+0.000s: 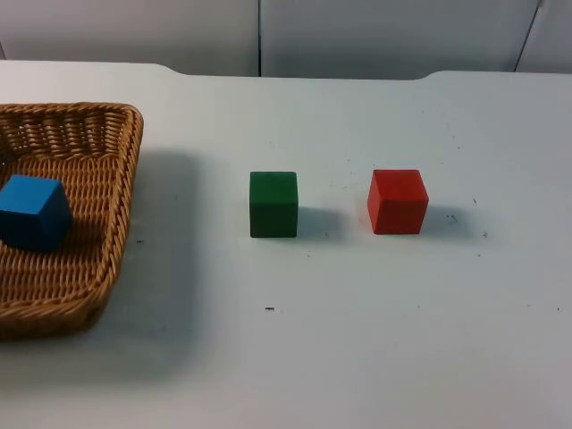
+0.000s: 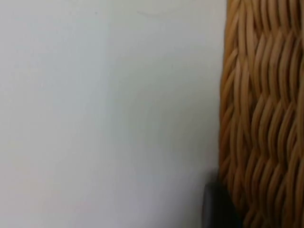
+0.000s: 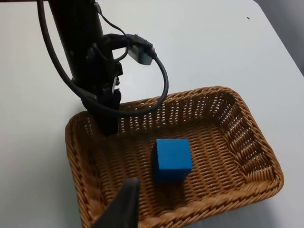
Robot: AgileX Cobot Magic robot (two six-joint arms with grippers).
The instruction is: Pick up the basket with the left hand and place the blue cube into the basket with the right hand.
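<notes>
One basket and three cubes are showing: the blue cube is lying inside the basket, while the green cube and red cube are sitting apart on the table. The left gripper is reaching down at a slant, opening at the basket's rim. The right gripper is hovering above the basket; whether it is wide or narrow cannot be told.

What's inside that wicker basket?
One blue cube sits on the floor of the basket. The left gripper reaches down at the basket's rim, hiding a small patch of weave there.
</notes>
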